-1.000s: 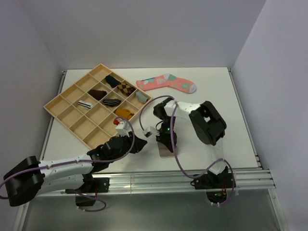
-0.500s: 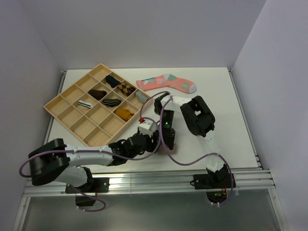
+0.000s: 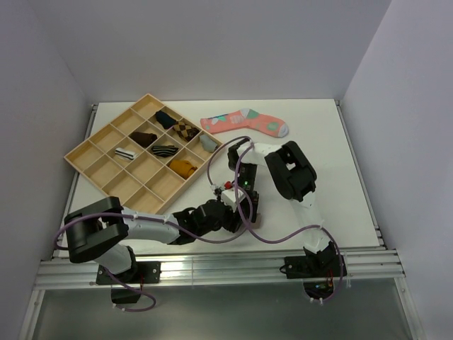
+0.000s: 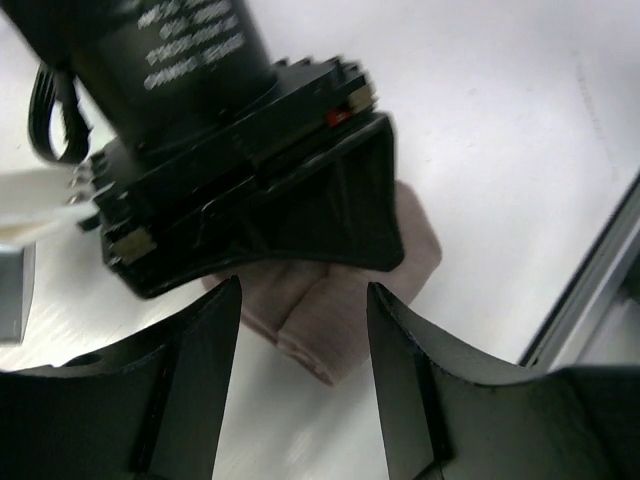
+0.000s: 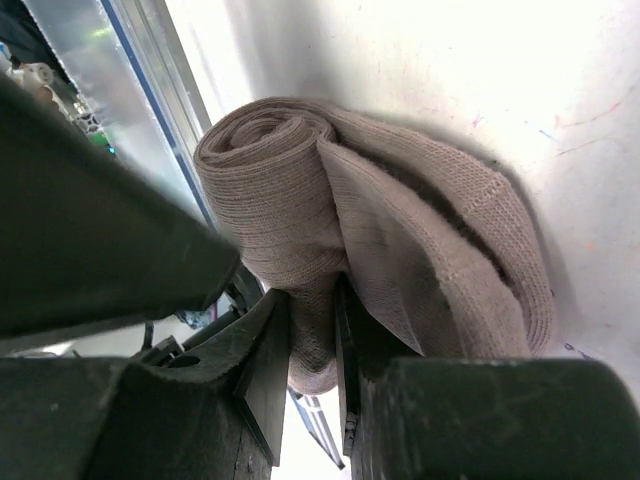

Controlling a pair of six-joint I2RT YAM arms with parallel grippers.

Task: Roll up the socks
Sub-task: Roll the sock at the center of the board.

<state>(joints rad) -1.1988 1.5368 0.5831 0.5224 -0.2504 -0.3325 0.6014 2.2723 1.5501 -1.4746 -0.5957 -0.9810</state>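
Swung in across the white surface [image 3: 318, 142] over the last second with the left tool [image 4: 303, 300], now hard by the right tool [image 5: 312, 330] near the front edge. Jaws apart on the left, flanking the taupe-brown knitted sock [image 5: 330, 220]. Clamped on a fold of that sock with the right. Rolled into a soft fine-knit spiral at one end, loose flap draped over, lying on the surface.

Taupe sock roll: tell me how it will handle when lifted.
The taupe sock roll is soft knit, so it will likely squash and sag rather than hold shape. Its loose outer flap suggests it may unroll if the right gripper, pinching a fold, lets go.
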